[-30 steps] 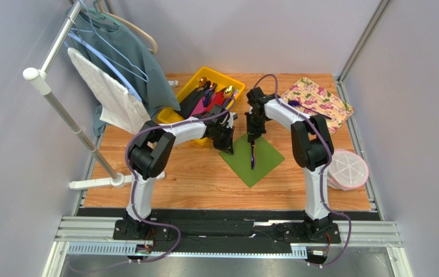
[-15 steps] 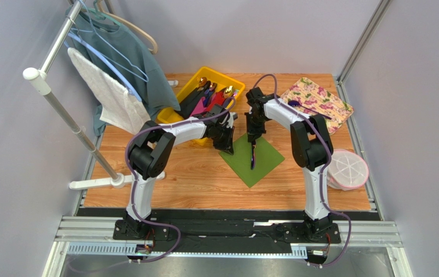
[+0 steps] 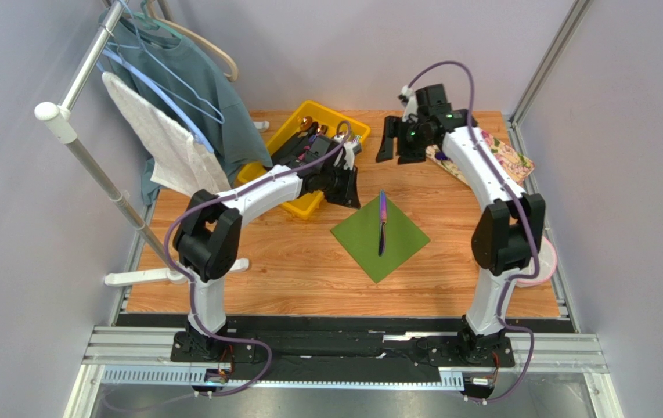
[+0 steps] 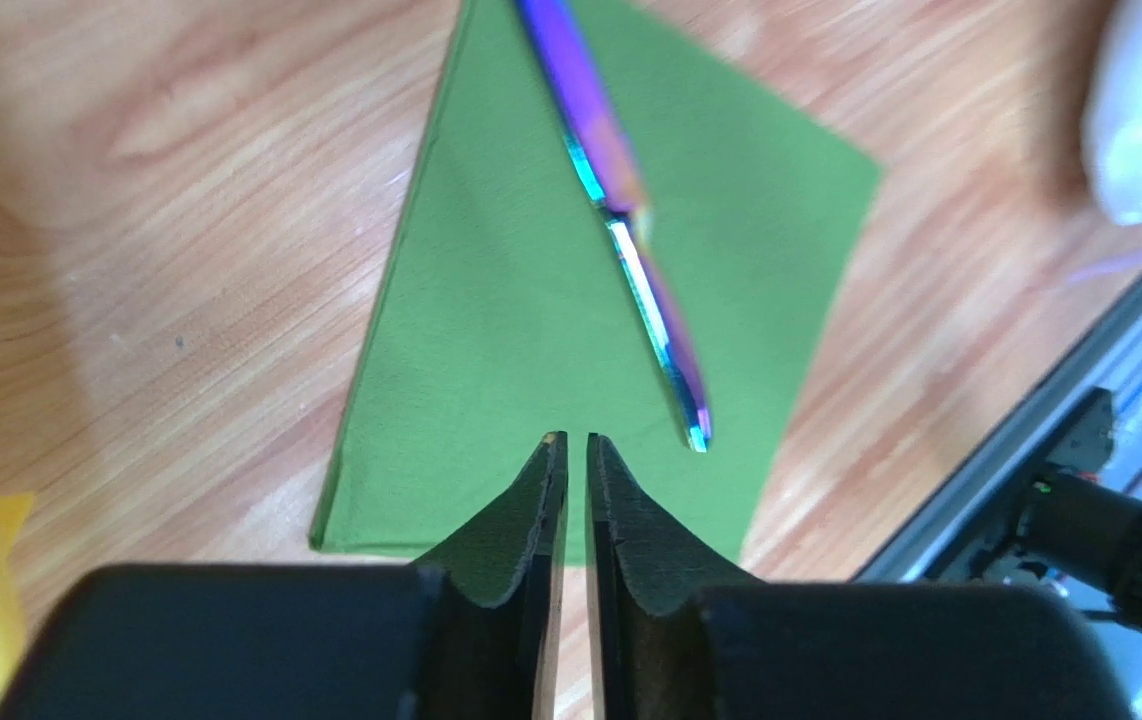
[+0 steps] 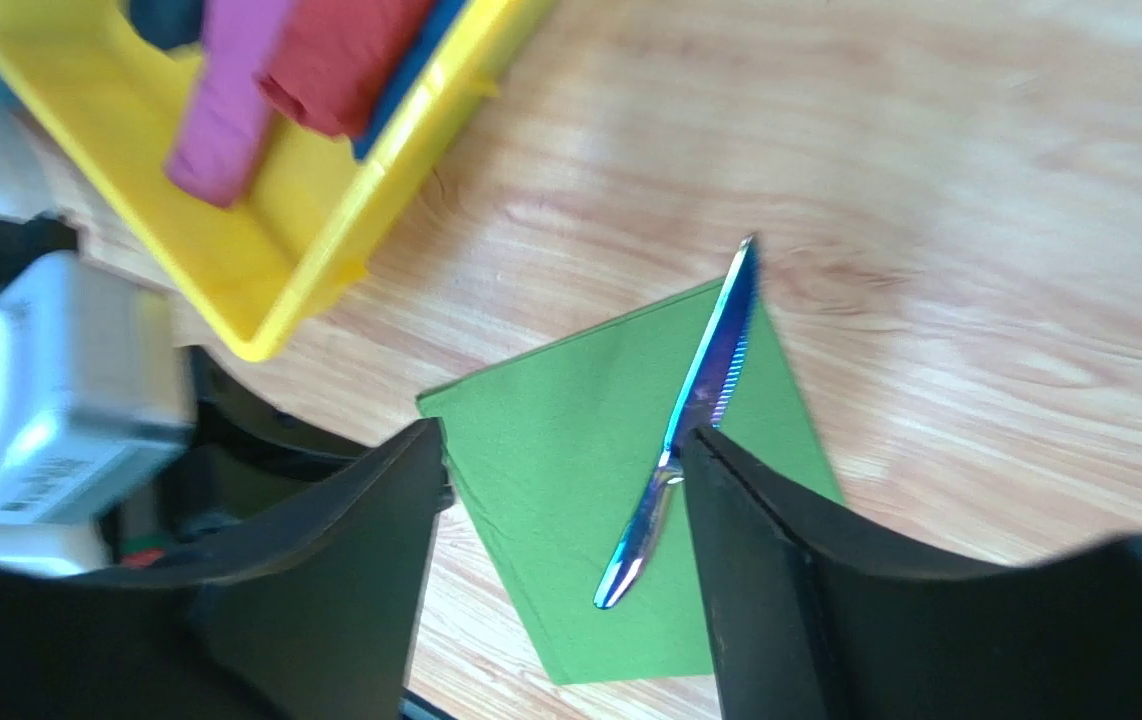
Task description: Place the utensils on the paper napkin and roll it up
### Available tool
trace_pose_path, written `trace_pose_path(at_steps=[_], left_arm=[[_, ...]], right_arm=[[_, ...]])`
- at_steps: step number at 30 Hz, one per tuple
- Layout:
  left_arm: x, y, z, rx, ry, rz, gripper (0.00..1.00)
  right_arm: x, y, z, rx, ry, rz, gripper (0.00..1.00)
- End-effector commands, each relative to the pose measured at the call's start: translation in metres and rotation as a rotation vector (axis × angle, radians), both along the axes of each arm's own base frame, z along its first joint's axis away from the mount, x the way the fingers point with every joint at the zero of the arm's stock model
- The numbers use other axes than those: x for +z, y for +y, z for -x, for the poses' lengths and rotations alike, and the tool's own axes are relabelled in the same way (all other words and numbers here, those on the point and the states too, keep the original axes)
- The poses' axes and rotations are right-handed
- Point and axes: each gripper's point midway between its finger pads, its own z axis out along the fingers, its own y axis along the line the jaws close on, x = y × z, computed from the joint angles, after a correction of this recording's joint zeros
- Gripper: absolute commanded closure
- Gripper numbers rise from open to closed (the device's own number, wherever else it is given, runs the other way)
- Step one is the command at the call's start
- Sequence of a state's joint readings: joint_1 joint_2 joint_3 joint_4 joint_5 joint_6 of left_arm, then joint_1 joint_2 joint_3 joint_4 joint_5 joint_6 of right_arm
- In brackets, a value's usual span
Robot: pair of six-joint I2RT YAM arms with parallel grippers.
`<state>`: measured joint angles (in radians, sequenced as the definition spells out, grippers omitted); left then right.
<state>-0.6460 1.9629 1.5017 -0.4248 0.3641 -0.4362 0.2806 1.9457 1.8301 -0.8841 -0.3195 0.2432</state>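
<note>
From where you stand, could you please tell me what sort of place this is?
Probably a robotics test cell staged for household chores: plain grey walls box in a wooden table, a clothes rack stands at one side, and a yellow bin holding cutlery sits near a green napkin.

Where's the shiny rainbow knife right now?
In the top view, the knife lies near the middle of the table, on the green napkin, a little right of the yellow bin.
</note>
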Motion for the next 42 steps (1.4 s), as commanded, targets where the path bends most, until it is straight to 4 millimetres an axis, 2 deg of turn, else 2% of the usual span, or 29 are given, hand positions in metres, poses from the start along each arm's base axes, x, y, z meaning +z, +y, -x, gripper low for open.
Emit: trace_pose_path(at_steps=[1,2,3,5,6,7,9,10,11,12,14,15,17,18,20,21,22,24,28,31,36,42], left_arm=[[0.083,-0.001,-0.001,-0.019,-0.168,0.119,0.74],[0.090,0.000,0.002,-0.041,-0.192,0.127,0.69],[0.097,0.001,0.005,-0.058,-0.207,0.132,0.53],[0.116,0.007,0.012,-0.102,-0.259,0.128,0.39],[0.118,0.012,0.016,-0.117,-0.265,0.112,0.34],[0.131,0.016,0.021,-0.131,-0.301,0.118,0.32],[0.145,0.024,0.031,-0.192,-0.360,0.112,0.27],[0.147,0.027,0.035,-0.209,-0.374,0.109,0.26],[0.150,0.031,0.039,-0.235,-0.398,0.101,0.18],[0.157,0.035,0.046,-0.255,-0.414,0.106,0.18],[0.159,0.038,0.053,-0.297,-0.434,0.105,0.17],[0.160,0.037,0.060,-0.328,-0.430,0.122,0.17],[0.164,0.037,0.067,-0.354,-0.436,0.145,0.18],[0.167,0.034,0.074,-0.384,-0.433,0.180,0.18],[0.170,0.030,0.081,-0.419,-0.427,0.218,0.21],[0.173,0.027,0.087,-0.448,-0.420,0.252,0.21],[0.174,0.026,0.089,-0.457,-0.417,0.264,0.22],[0.172,0.024,0.091,-0.468,-0.406,0.280,0.23],[0.170,0.023,0.092,-0.472,-0.396,0.284,0.24],[0.168,0.023,0.092,-0.471,-0.389,0.284,0.24],[0.163,0.021,0.090,-0.462,-0.379,0.284,0.24],[0.160,0.021,0.084,-0.444,-0.381,0.267,0.24]], right_arm=[[0.055,-0.045,-0.004,0.023,-0.149,-0.012,0.28],[0.057,-0.053,-0.002,0.028,-0.146,-0.024,0.17],[0.059,-0.078,-0.007,0.014,-0.166,-0.015,0.13],[0.061,-0.103,-0.007,0.007,-0.171,-0.007,0.04],[0.060,-0.135,-0.012,0.000,-0.200,0.035,0.02],[0.062,-0.149,-0.015,-0.002,-0.217,0.060,0.02],[0.051,-0.187,-0.019,-0.035,-0.193,0.107,0.01],[0.055,-0.199,-0.024,0.007,-0.228,0.152,0.01],[0.037,-0.212,-0.026,0.010,-0.179,0.174,0.02],[0.031,-0.226,-0.029,0.008,-0.171,0.196,0.02],[0.024,-0.245,-0.038,0.046,-0.184,0.269,0.07],[0.009,-0.255,-0.044,0.048,-0.165,0.288,0.09],[-0.004,-0.274,-0.059,0.048,-0.183,0.363,0.12],[-0.020,-0.278,-0.066,0.059,-0.163,0.375,0.14],[-0.032,-0.286,-0.076,0.067,-0.164,0.410,0.19],[-0.032,-0.289,-0.084,0.067,-0.176,0.417,0.22],[-0.046,-0.290,-0.089,0.073,-0.157,0.412,0.25],[-0.051,-0.294,-0.100,0.066,-0.175,0.423,0.27],[-0.080,-0.302,-0.118,0.055,-0.173,0.445,0.27],[-0.095,-0.301,-0.122,0.052,-0.159,0.442,0.28],[-0.110,-0.300,-0.129,0.045,-0.165,0.447,0.28],[-0.130,-0.293,-0.133,0.070,-0.148,0.476,0.34]])
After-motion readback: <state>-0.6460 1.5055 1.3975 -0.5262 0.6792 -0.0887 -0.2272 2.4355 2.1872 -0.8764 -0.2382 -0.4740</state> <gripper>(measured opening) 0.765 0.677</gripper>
